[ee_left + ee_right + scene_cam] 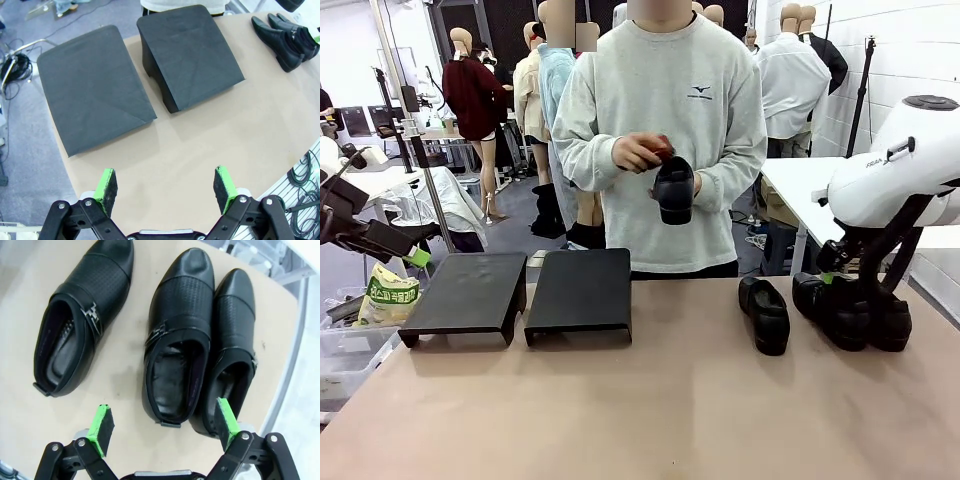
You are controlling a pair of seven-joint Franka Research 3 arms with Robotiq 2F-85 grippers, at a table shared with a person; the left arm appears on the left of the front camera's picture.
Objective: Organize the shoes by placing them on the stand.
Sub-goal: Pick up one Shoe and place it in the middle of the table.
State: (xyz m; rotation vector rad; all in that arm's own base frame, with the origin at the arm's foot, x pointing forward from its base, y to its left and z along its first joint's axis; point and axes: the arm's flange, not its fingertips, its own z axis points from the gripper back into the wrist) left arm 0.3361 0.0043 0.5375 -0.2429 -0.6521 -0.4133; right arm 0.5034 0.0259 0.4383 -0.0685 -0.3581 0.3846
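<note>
Hovering with my left fingers (106, 186) and right fingers (101, 426) open, I see three shoes (180, 335) lying parallel on the bench (125, 375), toes pointing alike.

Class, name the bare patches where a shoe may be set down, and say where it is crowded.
Both stand tops are bare: left stand, right stand. The table in front of them is free too. Crowded: the right end, three shoes close together, with the open right tool above them.
</note>
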